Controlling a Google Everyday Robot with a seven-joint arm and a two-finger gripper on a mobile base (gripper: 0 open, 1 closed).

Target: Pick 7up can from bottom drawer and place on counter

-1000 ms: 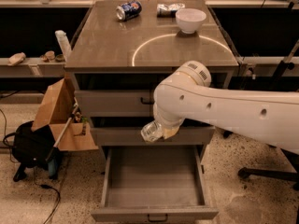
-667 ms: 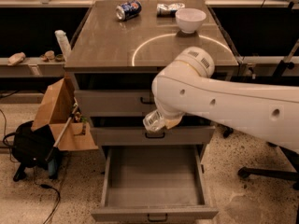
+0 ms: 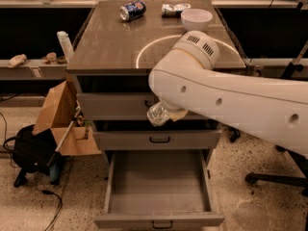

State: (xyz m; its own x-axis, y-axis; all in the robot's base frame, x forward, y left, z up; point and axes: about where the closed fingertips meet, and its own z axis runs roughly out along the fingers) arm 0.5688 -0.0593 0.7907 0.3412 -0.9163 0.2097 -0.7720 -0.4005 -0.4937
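Note:
The 7up can (image 3: 158, 114) is a pale silvery can hanging in the air in front of the top drawer, just below the counter's front edge. My gripper (image 3: 167, 114) is at the end of the big white arm and is shut on the can; the arm hides most of it. The bottom drawer (image 3: 159, 184) is pulled out wide open below, and its flat grey inside holds nothing. The counter (image 3: 108, 40) is the glossy grey-brown top with a pale arc mark, above and behind the can.
A blue can (image 3: 132, 10), a foil packet (image 3: 173, 9) and a white bowl (image 3: 196, 18) sit at the counter's back. A cardboard box (image 3: 60, 114) and black bag (image 3: 31, 150) stand left of the drawers. A chair base (image 3: 274, 177) is at the right.
The arm has risen, carrying the can up from in front of the middle drawer to in front of the top drawer. The drawer stays open.

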